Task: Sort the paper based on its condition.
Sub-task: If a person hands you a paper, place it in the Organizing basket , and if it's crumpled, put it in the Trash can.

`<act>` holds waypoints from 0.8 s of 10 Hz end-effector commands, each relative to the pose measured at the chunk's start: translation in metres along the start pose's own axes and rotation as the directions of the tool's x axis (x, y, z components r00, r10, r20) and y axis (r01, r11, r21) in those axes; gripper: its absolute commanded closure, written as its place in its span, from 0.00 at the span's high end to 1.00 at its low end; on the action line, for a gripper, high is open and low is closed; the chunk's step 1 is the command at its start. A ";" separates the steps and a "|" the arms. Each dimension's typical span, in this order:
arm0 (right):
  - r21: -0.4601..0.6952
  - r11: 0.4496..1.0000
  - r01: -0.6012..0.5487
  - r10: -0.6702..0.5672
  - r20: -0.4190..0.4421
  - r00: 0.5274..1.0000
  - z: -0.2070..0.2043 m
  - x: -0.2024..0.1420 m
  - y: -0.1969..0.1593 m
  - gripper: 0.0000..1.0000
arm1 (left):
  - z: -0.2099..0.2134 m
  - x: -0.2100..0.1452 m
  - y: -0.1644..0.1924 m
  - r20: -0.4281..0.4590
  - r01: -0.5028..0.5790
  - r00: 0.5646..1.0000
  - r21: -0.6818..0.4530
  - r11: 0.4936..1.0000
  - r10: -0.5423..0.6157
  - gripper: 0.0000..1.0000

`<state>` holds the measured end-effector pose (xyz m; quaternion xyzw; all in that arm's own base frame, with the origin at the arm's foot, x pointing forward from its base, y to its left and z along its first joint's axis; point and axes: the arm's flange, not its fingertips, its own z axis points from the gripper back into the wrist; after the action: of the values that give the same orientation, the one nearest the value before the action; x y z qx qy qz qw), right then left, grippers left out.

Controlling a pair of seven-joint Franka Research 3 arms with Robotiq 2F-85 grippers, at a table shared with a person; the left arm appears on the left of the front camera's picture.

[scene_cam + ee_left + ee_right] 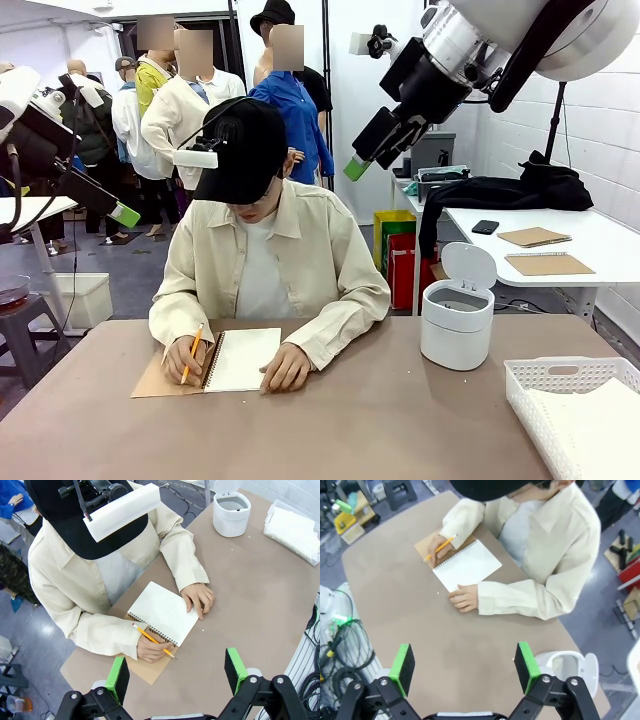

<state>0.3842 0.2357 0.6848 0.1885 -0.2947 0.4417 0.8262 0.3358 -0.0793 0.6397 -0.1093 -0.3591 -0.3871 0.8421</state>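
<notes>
Both jaws stand wide and empty, left gripper and right gripper. The paper lies in a basket well beyond the left fingers. The person writes in a notebook just ahead of them. This is likely a waiting step; next comes a careful thin-edge pinch.

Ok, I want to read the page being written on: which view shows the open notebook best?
Left wrist view: it looks down on the open notebook, near and almost whole. The right wrist view shows it from above but smaller; the front view, at a flat angle.
</notes>
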 end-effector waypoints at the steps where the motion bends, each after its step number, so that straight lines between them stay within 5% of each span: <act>1: 0.031 1.000 0.002 -0.004 0.039 0.999 -0.006 -0.014 0.008 1.00 | 0.000 0.000 0.000 0.004 -0.004 1.000 -0.004 1.000 0.004 1.00; 8: -0.084 0.995 -0.062 0.069 0.082 0.994 -0.019 -0.025 0.026 1.00 | 0.000 0.000 0.000 0.004 -0.004 1.000 -0.004 1.000 0.004 1.00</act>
<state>0.3575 0.2478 0.6641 0.1666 -0.3429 0.4458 0.8099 0.3358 -0.0793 0.6397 -0.1093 -0.3592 -0.3871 0.8421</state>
